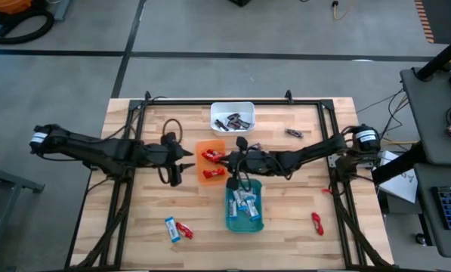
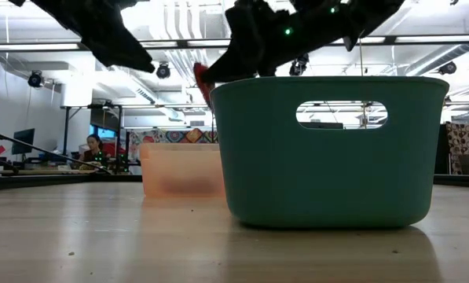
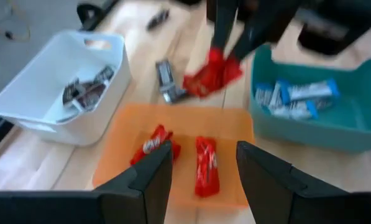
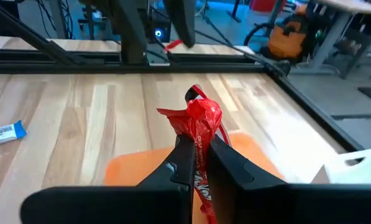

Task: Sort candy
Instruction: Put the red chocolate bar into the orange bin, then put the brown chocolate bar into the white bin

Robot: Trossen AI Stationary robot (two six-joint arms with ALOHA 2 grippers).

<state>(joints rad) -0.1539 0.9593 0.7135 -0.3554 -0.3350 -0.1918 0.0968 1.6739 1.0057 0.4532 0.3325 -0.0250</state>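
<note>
- We see the right gripper [image 4: 197, 155] clenched on a red candy [image 4: 199, 127], its crinkled wrapper bunched into a bright knot above the dark fingertips and a strip with white lettering hanging down between them.
- From above, that gripper [image 1: 229, 160] hangs over the edge of the orange tray [image 1: 208, 146], next to the teal tray [image 1: 244, 221].
- The left gripper [image 3: 201, 163] hovers beside the orange tray with its fingers apart, holding nothing.
- We count two more red candies [image 3: 205, 165] lying flat on the orange tray's floor, glossy and finger-shaped.
- Blue-and-white candies [image 3: 297, 99] lie piled in the teal tray.
- Dark candies with silver wrappers [image 3: 86, 90] sit in the white tray [image 1: 233, 109] at the far side of the table [image 1: 134, 227].
- One dark candy [image 1: 294, 133] lies loose on the wood near the white tray.
- A blue-and-white candy [image 1: 171, 229] and a red one [image 1: 184, 230] lie together near the table's front edge, on the left arm's side.
- Another red candy [image 1: 316, 223] lies alone toward the front on the right arm's side.
- From table height, the teal tray [image 2: 328, 149] fills our view, the orange tray [image 2: 183, 169] behind it.
</note>
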